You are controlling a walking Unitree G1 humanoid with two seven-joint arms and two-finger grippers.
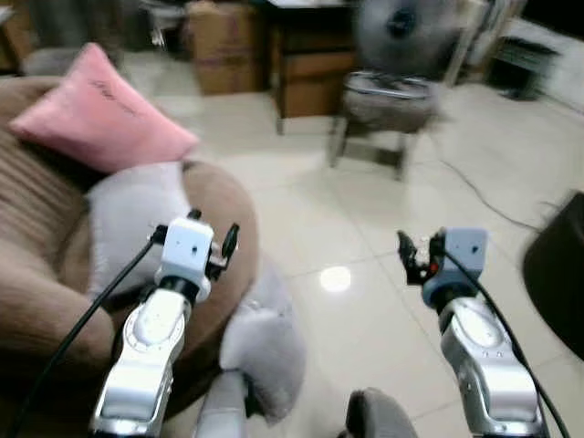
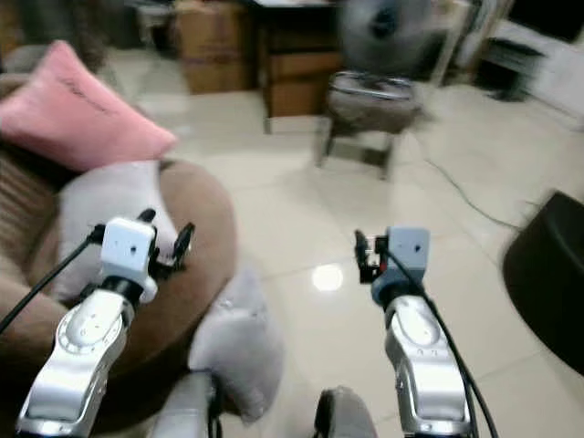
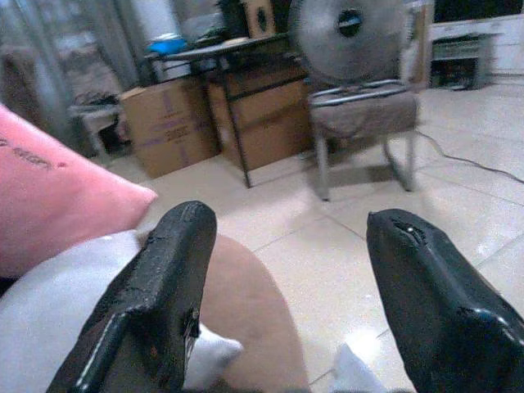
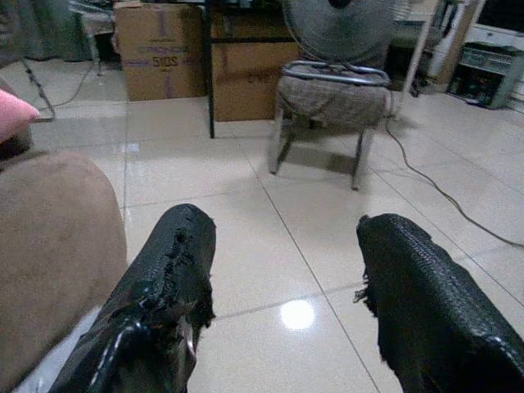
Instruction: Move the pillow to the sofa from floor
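Both silver arms are reaching forward at the bottom of the head views. Left end effector (image 1: 212,239) is hovering over the sofa's rounded brown arm, its black fingers (image 3: 160,286) spread apart and gripping nothing. Right end effector (image 1: 412,254) is hanging over the tiled floor (image 1: 365,274), its fingers (image 4: 168,278) likewise standing wide and empty. A grey pillow (image 1: 137,214) is lying on the brown sofa (image 1: 36,274) just ahead of the left end effector, with a grey cushion (image 1: 265,342) sagging beside the sofa arm. Further back, a pink pillow (image 1: 100,109) is leaning on the sofa. Beyond, a chair (image 1: 383,105), a fan (image 4: 340,24) and cardboard boxes (image 4: 160,49) are standing.
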